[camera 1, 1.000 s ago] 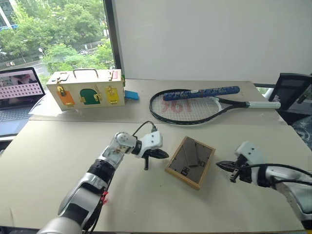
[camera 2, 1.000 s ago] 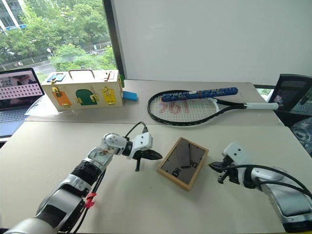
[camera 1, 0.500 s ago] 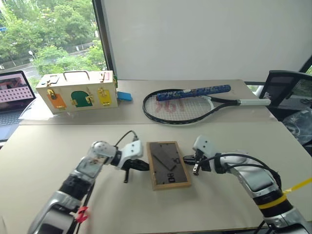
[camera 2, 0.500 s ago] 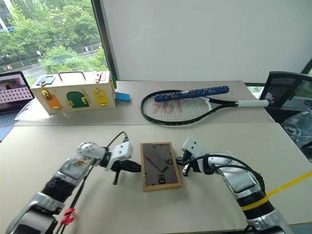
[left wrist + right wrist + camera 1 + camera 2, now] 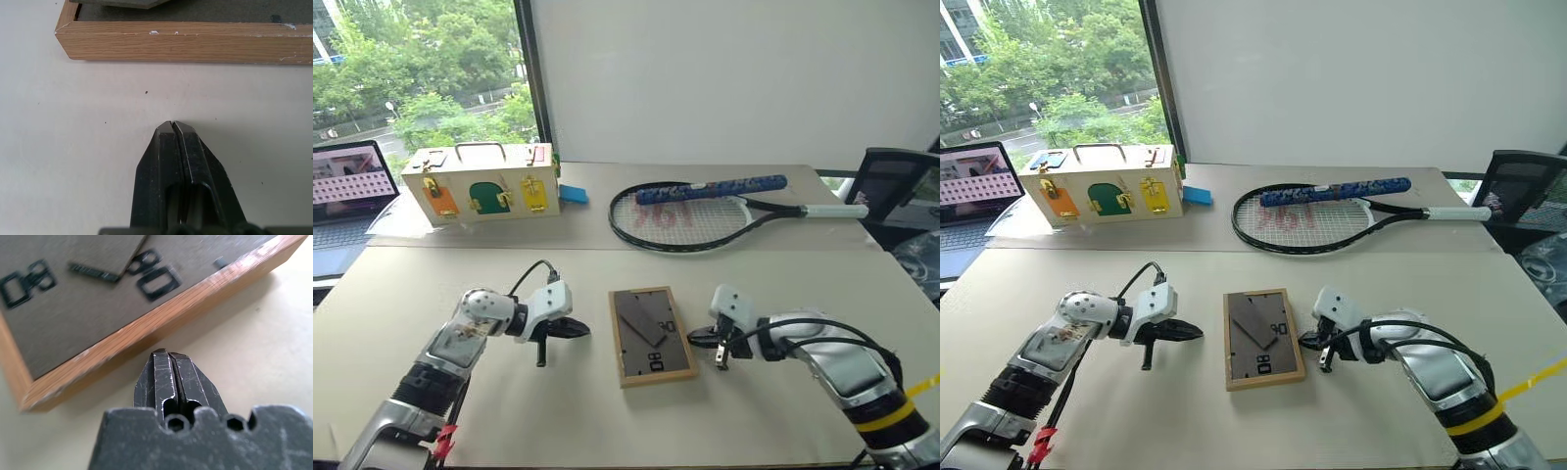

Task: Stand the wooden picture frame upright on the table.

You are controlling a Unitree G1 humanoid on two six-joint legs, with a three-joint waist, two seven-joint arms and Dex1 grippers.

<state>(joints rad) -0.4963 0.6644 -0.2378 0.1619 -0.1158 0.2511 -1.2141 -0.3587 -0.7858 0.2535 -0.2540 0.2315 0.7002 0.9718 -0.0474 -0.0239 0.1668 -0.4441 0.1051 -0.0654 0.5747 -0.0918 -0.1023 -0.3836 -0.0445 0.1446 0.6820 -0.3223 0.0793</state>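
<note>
Though face-down, frame point(image 5: 652, 336) unlabelled legibly

You see the wooden picture frame point(image 5: 653, 336) with a light oak rim and dark grey-brown back on the plain beige table point(image 5: 607, 421). At the far edge, a pale box point(image 5: 481, 183) shows orange, green and yellow doors; the black racket point(image 5: 705, 211) has a white grip.

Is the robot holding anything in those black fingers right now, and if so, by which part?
Nothing is held. Both the left gripper and the right gripper are shut on nothing, on either side of the wooden picture frame, which lies back-up on the table.
</note>
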